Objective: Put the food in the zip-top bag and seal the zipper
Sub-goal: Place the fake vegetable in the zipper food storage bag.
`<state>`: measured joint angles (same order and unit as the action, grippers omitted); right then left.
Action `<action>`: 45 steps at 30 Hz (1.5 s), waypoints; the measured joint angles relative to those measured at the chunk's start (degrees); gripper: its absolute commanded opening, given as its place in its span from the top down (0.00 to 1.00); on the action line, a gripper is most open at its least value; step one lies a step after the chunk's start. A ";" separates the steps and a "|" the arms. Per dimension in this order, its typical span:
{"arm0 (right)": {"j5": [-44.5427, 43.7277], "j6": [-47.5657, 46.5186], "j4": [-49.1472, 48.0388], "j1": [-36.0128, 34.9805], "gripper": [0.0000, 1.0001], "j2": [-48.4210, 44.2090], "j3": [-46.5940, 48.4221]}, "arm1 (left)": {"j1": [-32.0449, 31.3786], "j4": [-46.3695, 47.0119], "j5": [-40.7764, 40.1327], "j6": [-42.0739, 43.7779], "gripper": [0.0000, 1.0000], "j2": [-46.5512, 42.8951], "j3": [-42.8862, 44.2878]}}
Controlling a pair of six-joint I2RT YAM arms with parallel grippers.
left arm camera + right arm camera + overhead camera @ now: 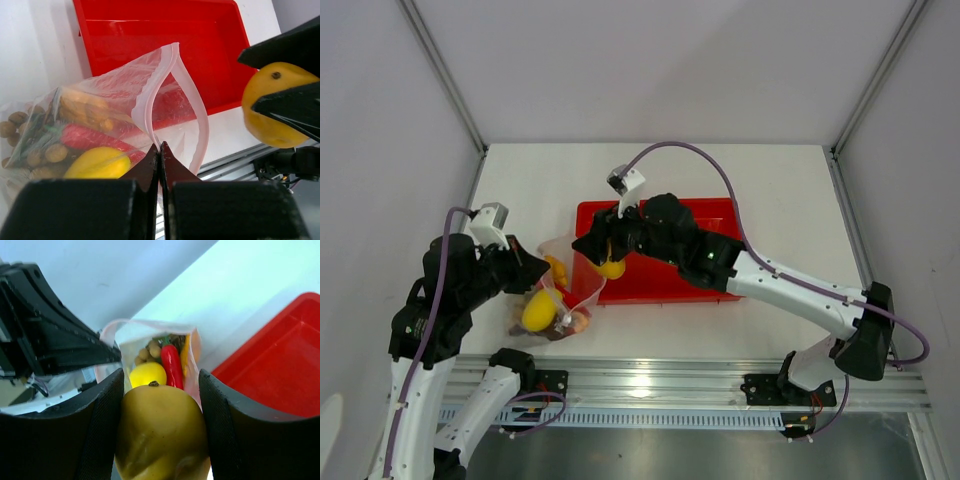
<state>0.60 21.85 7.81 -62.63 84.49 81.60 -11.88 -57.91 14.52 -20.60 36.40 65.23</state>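
The clear zip-top bag (560,290) lies left of the red tray with its mouth held open. My left gripper (160,146) is shut on the bag's pinkish zipper strip (150,90). Inside the bag I see a yellow fruit (97,163), small tan round fruits (12,125), a red chili pepper and orange chunks (82,107). My right gripper (160,385) is shut on the second yellow fruit (162,435) and holds it just above the bag's open mouth (150,335). That fruit also shows in the top view (611,266).
The red rectangular tray (720,285) sits behind and right of the bag, with nothing visible in it. The metal rail (680,375) runs along the table's near edge, close to the bag. White walls enclose the table.
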 measured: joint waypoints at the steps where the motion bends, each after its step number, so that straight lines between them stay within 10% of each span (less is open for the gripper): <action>1: -0.15 0.57 -1.01 -0.31 1.00 0.44 0.00 | 0.00 0.04 0.35 -0.28 0.99 0.00 0.00; 9: -8.00 4.55 -12.52 -4.76 0.98 4.48 -2.08 | 0.00 1.60 4.20 -2.47 0.99 0.04 -0.09; 19: -18.40 4.74 -15.61 -8.92 0.12 7.50 -2.08 | 0.00 2.49 6.86 -3.93 1.00 -0.07 -0.09; 45: -23.37 3.39 14.49 -5.86 0.41 1.79 3.28 | 0.00 2.93 8.28 -4.39 0.99 -0.20 -0.31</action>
<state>-22.76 25.23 22.31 -68.49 86.28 84.88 -11.88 -54.98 22.81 -24.99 36.21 64.93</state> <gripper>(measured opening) 0.618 0.005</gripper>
